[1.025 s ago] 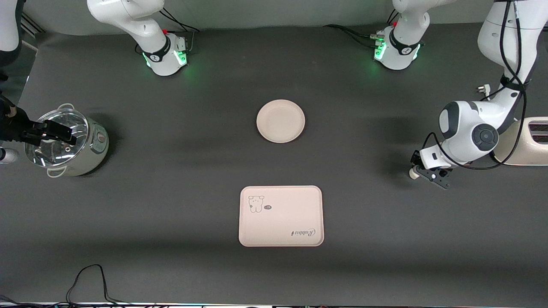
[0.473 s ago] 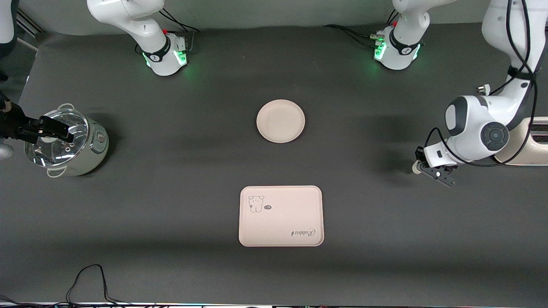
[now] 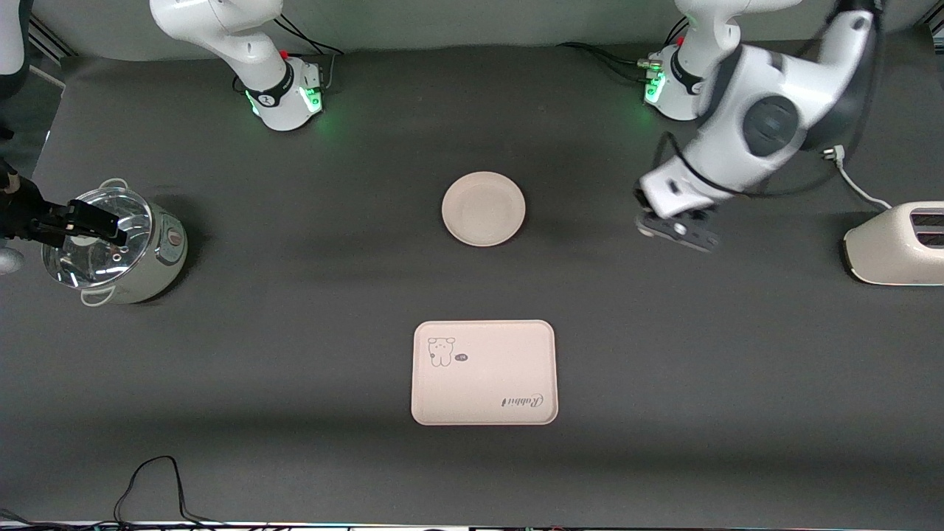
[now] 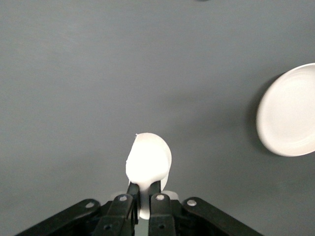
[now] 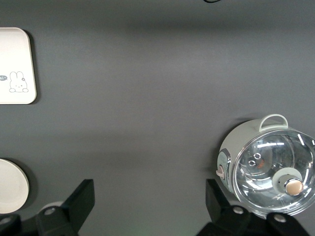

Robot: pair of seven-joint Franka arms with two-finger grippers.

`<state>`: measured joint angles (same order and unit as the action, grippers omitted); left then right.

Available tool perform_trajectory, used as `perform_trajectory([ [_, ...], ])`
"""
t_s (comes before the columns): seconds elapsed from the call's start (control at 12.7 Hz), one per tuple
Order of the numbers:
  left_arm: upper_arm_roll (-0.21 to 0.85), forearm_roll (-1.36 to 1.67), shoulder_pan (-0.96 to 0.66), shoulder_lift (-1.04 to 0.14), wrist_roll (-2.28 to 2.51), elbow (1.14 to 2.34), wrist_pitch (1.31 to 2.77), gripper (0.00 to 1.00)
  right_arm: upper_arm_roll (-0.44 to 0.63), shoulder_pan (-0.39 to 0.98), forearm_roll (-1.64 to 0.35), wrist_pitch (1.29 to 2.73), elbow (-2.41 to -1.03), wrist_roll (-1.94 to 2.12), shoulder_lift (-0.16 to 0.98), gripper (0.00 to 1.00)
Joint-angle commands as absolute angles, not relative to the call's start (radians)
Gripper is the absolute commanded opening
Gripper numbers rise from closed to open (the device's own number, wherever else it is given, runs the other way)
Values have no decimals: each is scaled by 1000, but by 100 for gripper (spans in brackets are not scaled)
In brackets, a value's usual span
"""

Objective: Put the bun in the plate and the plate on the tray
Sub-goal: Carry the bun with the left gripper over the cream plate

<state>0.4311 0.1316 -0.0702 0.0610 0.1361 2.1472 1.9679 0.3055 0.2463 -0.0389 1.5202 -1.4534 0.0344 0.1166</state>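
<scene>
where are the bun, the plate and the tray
bun (image 4: 147, 162), left wrist view, middle of its pale rounded face
plate (image 3: 483, 209), front view, centre of the dish
tray (image 3: 487, 383), front view, bare middle of its floor

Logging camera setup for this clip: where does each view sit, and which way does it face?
Front: high across the table, facing both bases; left gripper carries the bun over bare table.
Left wrist: looks down past its fingers clamping the bun; plate shows.
Right wrist: open right gripper above the table beside the pot; tray shows.
Shared: the plate appears in all three.
</scene>
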Motion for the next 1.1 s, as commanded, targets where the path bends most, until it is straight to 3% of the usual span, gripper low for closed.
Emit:
perform_trajectory([
  [0.0, 431, 123, -306, -20, 484, 2157, 2098, 0, 305, 253, -18, 1520, -1471, 32, 94, 100],
  [0.24, 433, -45, -469, -186, 820, 2114, 2215, 0, 305, 253, -18, 1520, -1471, 32, 92, 100],
  [0.55, 433, -247, -574, -452, 1090, 1941, 2221, 0, 305, 255, -18, 1520, -1471, 32, 92, 100],
  [0.87, 423, -261, -588, -543, 1126, 1899, 2292, 0, 307, 253, -17, 1520, -1471, 34, 94, 100],
  [0.95, 422, -285, -586, -551, 1127, 1899, 2293, 37, 305, 253, -18, 1520, -1471, 34, 94, 100],
  [1.02, 422, -317, -586, -557, 1140, 1901, 2293, 98, 305, 253, -18, 1520, -1471, 34, 94, 100],
])
